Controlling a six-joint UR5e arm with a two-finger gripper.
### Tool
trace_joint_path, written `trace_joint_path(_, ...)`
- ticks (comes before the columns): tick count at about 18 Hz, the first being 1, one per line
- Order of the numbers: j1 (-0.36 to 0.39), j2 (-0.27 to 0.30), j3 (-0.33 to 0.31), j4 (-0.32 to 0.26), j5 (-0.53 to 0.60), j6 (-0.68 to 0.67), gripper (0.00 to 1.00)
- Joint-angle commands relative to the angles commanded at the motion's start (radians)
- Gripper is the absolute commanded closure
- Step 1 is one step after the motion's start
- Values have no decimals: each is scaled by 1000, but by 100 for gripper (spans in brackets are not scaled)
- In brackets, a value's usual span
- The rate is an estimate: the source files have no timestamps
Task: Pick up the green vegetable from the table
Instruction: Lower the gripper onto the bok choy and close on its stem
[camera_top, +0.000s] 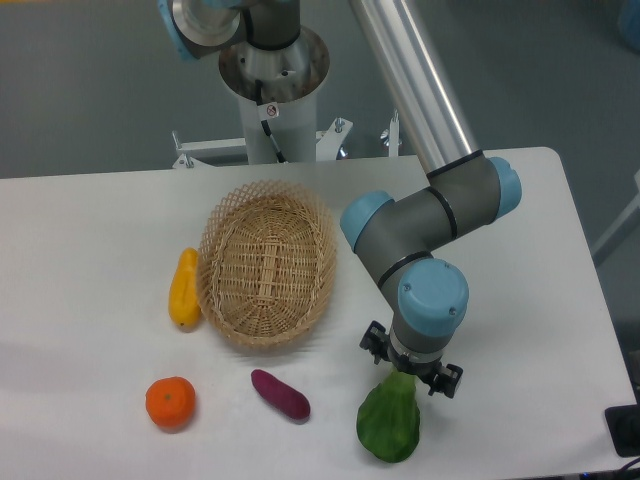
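Beyond my white table (90, 220) lies a dull grey floor (90, 90) — evenly lit. A dark object (625, 430) sits off the table's near right corner — cropped.

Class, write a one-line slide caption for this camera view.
Tool poised over green vegetable's stem on the table, near a basket.
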Motion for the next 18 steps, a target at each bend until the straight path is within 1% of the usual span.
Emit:
trace_joint_path(2,-14,-2,-15,8,0,-6,0)
trace_joint_path(5,-20,-23,-15,55,55,-18,0)
trace_joint_path(6,-22,-25,-18,61,69,-15,0)
trace_joint_path(10,-23,-28,-22,60,75,-17,0)
trace_joint_path(11,-25,-28,-22,61,78,-15,4)
trace_joint_path(14,-25,-23,-23,60,80,-15,43)
trace_joint_path(16,-25,-18,-23,58,80,-14,74)
trace_joint_path(17,-25,-14,-22,52,78,-17,87)
trace_joint_path(18,-23,-9,-22,49,78,-18,98)
